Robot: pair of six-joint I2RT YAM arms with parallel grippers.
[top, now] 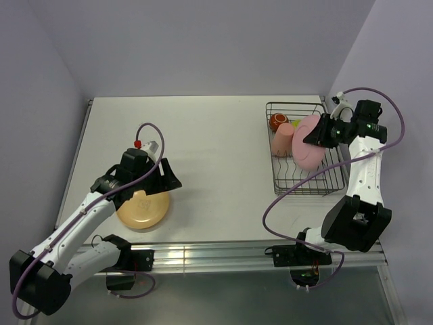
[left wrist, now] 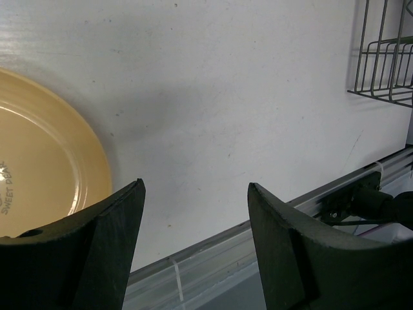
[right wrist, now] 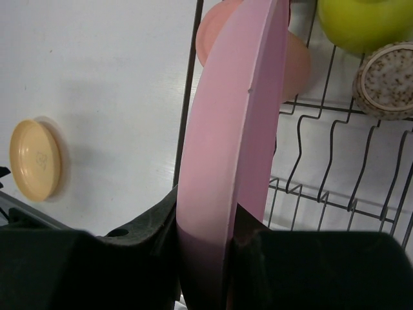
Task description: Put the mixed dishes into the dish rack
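Note:
My right gripper (top: 318, 133) is shut on the rim of the pink plate (top: 308, 150), holding it on edge inside the black wire dish rack (top: 308, 191). In the right wrist view the pink plate (right wrist: 232, 129) stands between the fingers of the right gripper (right wrist: 208, 206), over the rack's bars (right wrist: 322, 168). The salmon tumbler (right wrist: 293, 64), lime-green bowl (right wrist: 361, 22) and small grey-beige cup (right wrist: 387, 81) lie in the rack behind it. The dark red-brown mug (top: 279, 122) is at the rack's far left corner. My left gripper (top: 159, 177) hangs open just right of the pale orange plate (top: 142, 210), holding nothing.
The left wrist view shows the orange plate (left wrist: 39, 168) flat on the white table, the open left gripper (left wrist: 195, 184) and a corner of the rack (left wrist: 387, 64). A metal rail (top: 203, 254) runs along the table's near edge. Walls close in at the back and both sides.

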